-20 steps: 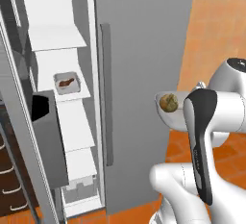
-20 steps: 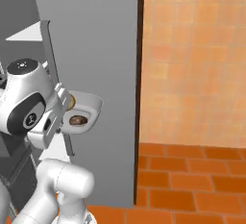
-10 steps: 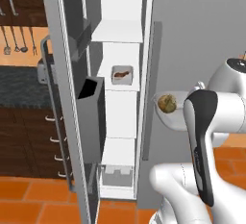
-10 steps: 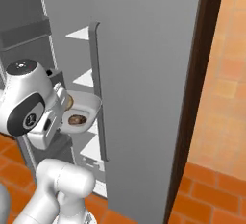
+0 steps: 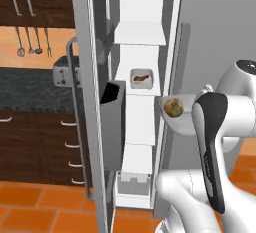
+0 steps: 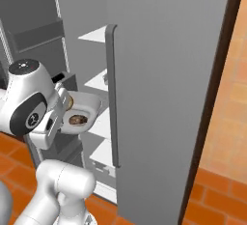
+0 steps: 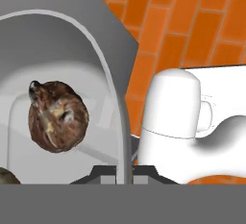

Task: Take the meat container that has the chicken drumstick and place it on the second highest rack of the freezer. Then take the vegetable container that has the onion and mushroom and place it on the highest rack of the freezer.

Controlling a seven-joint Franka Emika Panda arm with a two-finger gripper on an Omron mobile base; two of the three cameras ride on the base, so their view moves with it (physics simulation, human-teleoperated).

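My gripper (image 7: 124, 171) is shut on the rim of the white vegetable container (image 5: 181, 118) (image 6: 86, 111) (image 7: 111, 81), held level just right of the open freezer (image 5: 142, 127). In the container lie the yellowish onion (image 5: 173, 107) and the dark-brown mushroom (image 6: 77, 119) (image 7: 57, 116). The meat container (image 5: 142, 78) with the reddish chicken drumstick (image 5: 139, 78) sits on a white rack (image 5: 125, 88) inside the freezer. One more white rack (image 5: 140, 33) shows above it, bare. The arm's dark-striped link (image 5: 210, 147) hides the hand in the left base view.
The freezer's left door (image 5: 92, 102) stands open with a grey bar handle (image 5: 75, 122) and a black bin (image 5: 113, 97). Its right door (image 6: 159, 74) is close beside the container. Dark wood drawers (image 5: 30, 142), a toaster (image 5: 62, 72) and hanging utensils (image 5: 30, 39) are at left.
The whole picture has shifted as the base moved, so the freezer's inside now faces the cameras more squarely. The container stays held in the same place relative to the arm.
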